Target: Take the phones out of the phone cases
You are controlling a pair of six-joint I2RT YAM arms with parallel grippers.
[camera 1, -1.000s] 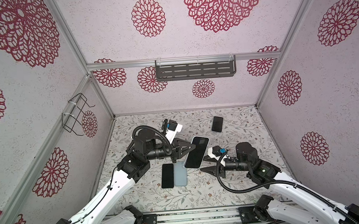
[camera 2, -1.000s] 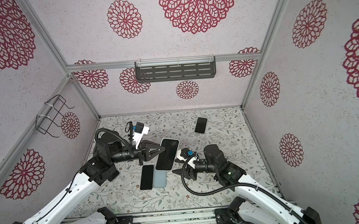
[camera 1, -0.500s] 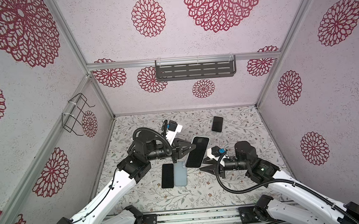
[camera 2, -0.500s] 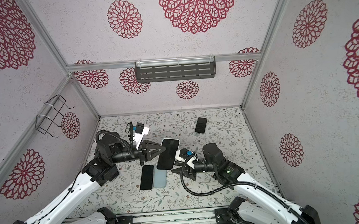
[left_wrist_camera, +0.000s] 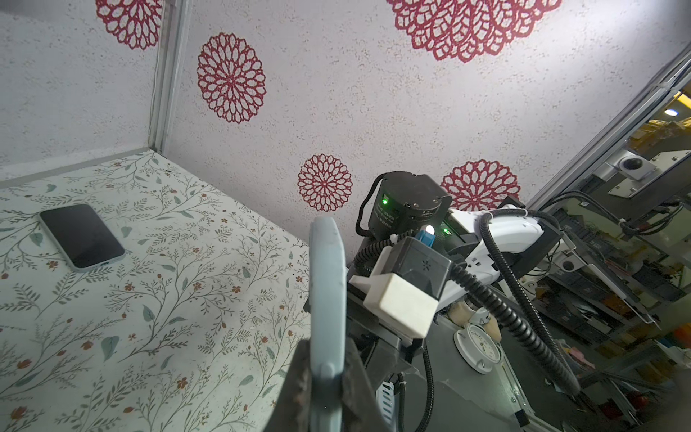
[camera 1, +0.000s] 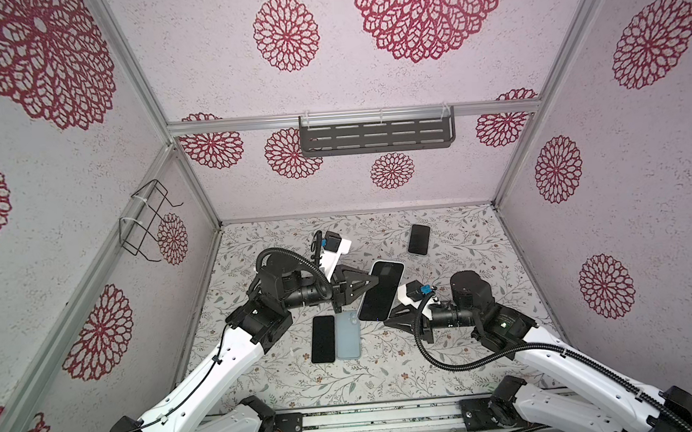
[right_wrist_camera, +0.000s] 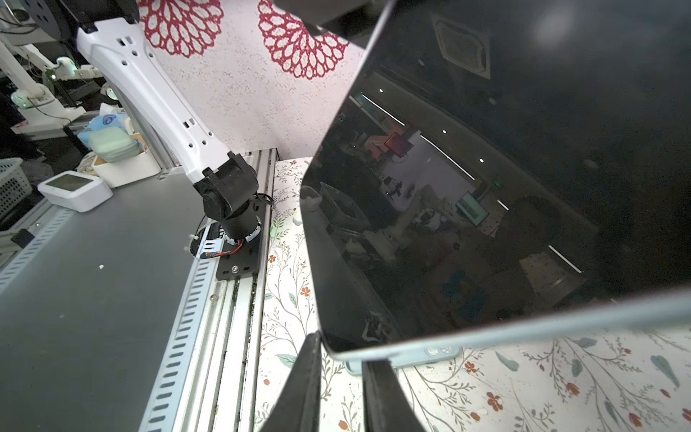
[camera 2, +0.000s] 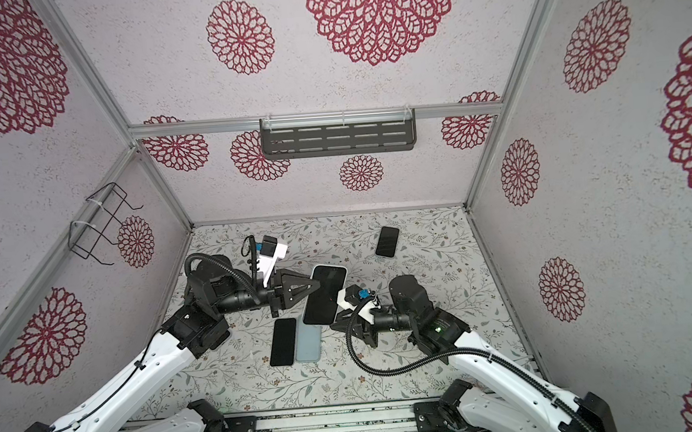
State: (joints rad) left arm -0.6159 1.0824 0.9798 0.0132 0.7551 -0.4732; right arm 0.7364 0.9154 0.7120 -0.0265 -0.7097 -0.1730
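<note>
Left gripper (camera 1: pixel 372 284) clamps one long edge of the cased phone (camera 1: pixel 383 291), holding it tilted above the table (camera 1: pixel 470 342), likely to offer its lower corner to the right gripper (right_wrist_camera: pixel 342 374); those jaws stand a sliver apart, grip unclear; three more lie below: black phone (camera 1: pixel 323 338) touching pale blue handset (camera 1: pixel 347 335); third phone (camera 1: pixel 419 239) well apart.

Pale blue phone case (left_wrist_camera: pixel 327 299); black-screened phone (camera 1: pixel 381 289); leafy floral table (camera 1: pixel 388 368); white walls (camera 1: pixel 243 86), crimson rosettes.
</note>
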